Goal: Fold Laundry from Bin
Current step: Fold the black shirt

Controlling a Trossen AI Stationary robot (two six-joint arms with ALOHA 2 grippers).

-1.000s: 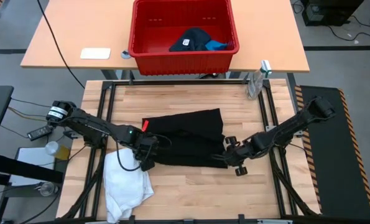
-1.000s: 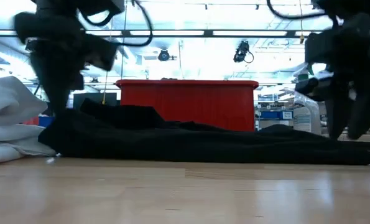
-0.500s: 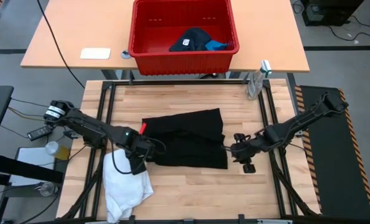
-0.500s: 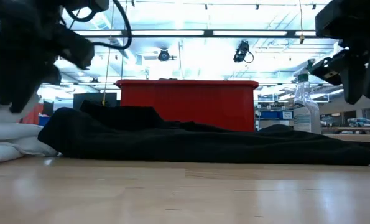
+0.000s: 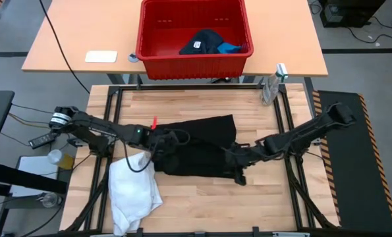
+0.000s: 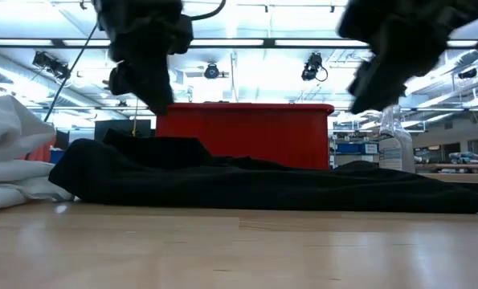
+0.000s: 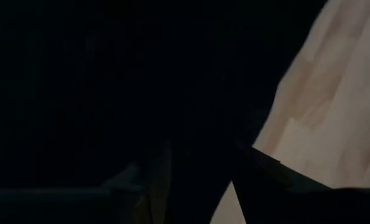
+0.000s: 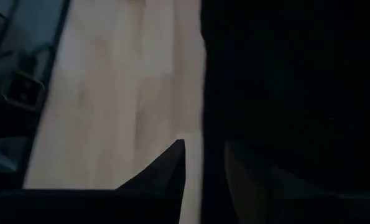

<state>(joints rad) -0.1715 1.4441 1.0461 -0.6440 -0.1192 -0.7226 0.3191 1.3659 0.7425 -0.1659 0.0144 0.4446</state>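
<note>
Black garment (image 5: 199, 148) lies flat mid-worktop, part folded; fold step in hand. Left gripper (image 5: 164, 143) over garment's left edge, right gripper (image 5: 234, 158) over its right edge near front corner; both arms reach inward from worktop sides, grippers well above garment. Fingers on each part-open in wrist views, no cloth visibly pinched. Next move likely needs grip on edges. White garment (image 5: 135, 194) heaped at front-left corner. Bin (image 5: 149, 49) on table beyond worktop's back edge, navy garment (image 5: 202, 41) and blue garment (image 5: 232, 47) inside.

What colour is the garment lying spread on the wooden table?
Black garment, best seen in the high view.
</note>
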